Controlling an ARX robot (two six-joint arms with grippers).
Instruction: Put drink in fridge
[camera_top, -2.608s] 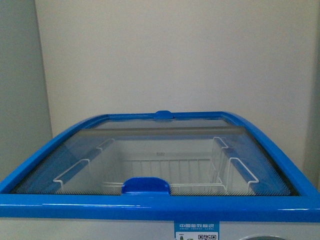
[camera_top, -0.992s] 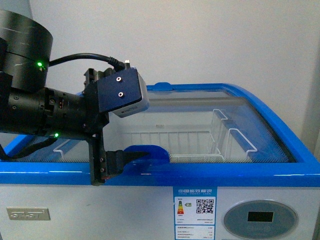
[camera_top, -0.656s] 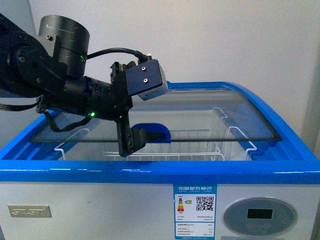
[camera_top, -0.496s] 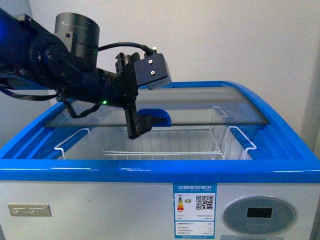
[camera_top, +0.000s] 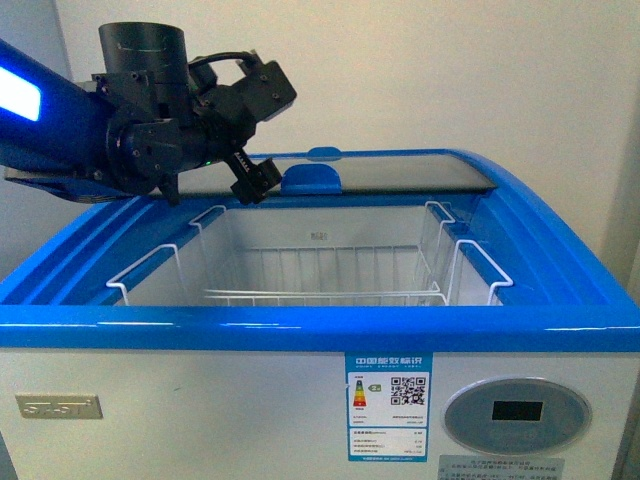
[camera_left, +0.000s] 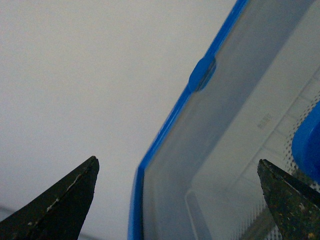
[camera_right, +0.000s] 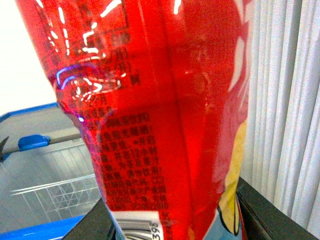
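Note:
The fridge (camera_top: 300, 340) is a white chest cooler with a blue top rim. Its glass lid (camera_top: 400, 172) is slid to the back, so the front of the chest stands open over the white wire baskets (camera_top: 320, 275). My left gripper (camera_top: 250, 178) is open, just left of the lid's blue handle (camera_top: 312, 178); in the left wrist view its dark fingertips (camera_left: 75, 200) frame the lid and rim (camera_left: 200, 75). My right gripper is out of the front view. In the right wrist view it is shut on the drink bottle (camera_right: 160, 115), red-labelled and filling the frame.
A plain white wall (camera_top: 450, 70) rises behind the fridge. The fridge front carries a QR label (camera_top: 388, 412) and a round display panel (camera_top: 515, 412). In the right wrist view, white curtain folds (camera_right: 285, 100) hang beside the bottle, and the fridge (camera_right: 45, 160) shows behind it.
My left arm came into view and pushed the lid by its blue handle from the front of the fridge to the back. The chest now stands open.

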